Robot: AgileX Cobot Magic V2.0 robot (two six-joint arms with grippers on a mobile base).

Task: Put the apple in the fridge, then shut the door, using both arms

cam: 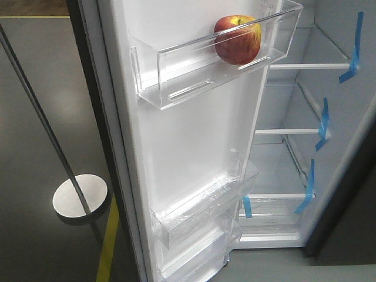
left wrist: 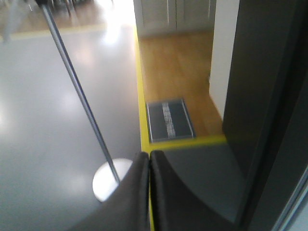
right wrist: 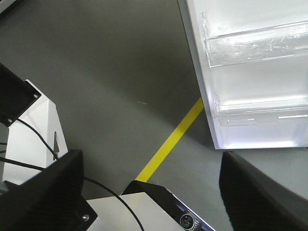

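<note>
Apple (cam: 237, 40) sits in bin (cam: 176, 73) of door (cam: 194, 147). Left gripper (left wrist: 149, 166), fingers together, nearer: door outer face at its right. Right gripper (right wrist: 149, 161) wide.

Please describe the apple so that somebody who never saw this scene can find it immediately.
Find the open fridge door, whose white inner face is turned toward the front camera. The apple sits in the top bin of that door, near the bin's right end. It is the only round, red-and-yellow thing among white lining and clear plastic.
</note>
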